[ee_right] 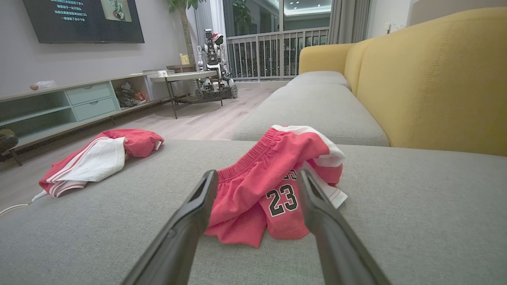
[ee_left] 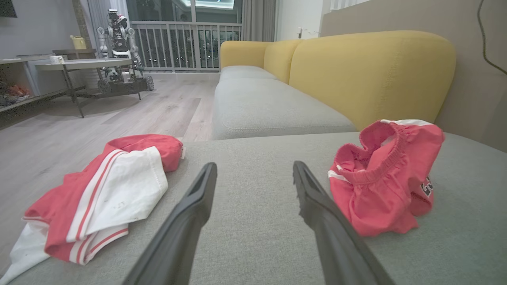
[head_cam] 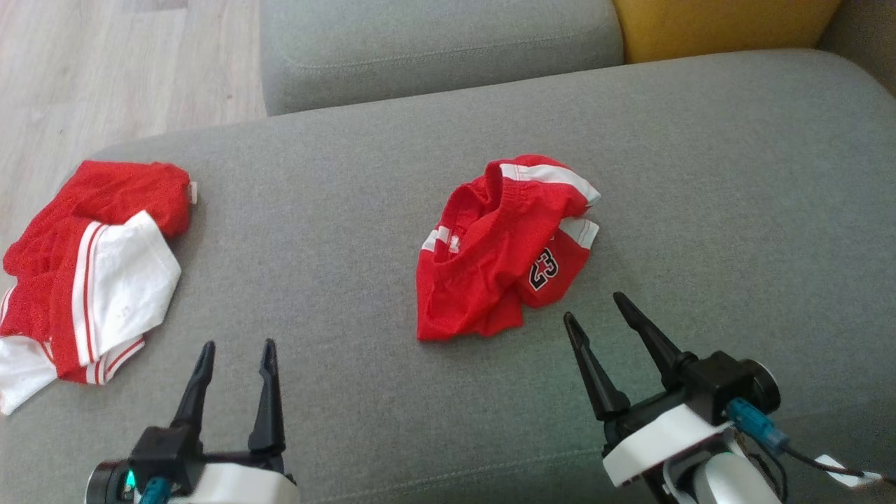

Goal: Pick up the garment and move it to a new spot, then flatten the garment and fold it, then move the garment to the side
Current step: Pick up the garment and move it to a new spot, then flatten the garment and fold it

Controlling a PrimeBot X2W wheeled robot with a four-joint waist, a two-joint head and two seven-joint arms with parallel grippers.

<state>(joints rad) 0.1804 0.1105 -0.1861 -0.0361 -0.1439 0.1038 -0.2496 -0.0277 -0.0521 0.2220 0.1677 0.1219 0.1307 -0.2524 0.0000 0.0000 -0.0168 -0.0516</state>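
Head view: a pair of red shorts [head_cam: 500, 252] lies crumpled near the middle of a grey sofa seat [head_cam: 336, 210], its red waistband turned away from the yellow backrest [head_cam: 721, 24] and a black-and-white "23" facing the robot. The right tool [head_cam: 593, 305] sits just short of the shorts' near right corner, close but not touching, its two dark prongs spread apart with nothing between them. The left tool [head_cam: 238, 343] is lower left over bare cushion, well apart from the shorts, also spread wide and holding nothing. Further left, at the seat's edge, a second red-and-white garment [head_cam: 84, 273] lies in a heap. Pale wooden floor [head_cam: 105, 70] shows beyond it.

Left wrist view: the fingers [ee_left: 190, 213] stand apart above plain grey fabric. The shorts sit off to the right with the elastic waistband gaping upward; the second garment lies to the left. Across the room another robot [ee_left: 119, 43] stands behind a low round table [ee_left: 79, 65], in front of a balcony railing [ee_left: 186, 45].

Right wrist view: the shorts lie straight ahead, framed in the gap between the parted prongs, number side facing the camera. A wall screen [ee_right: 83, 19] hangs above a long low cabinet [ee_right: 79, 99].
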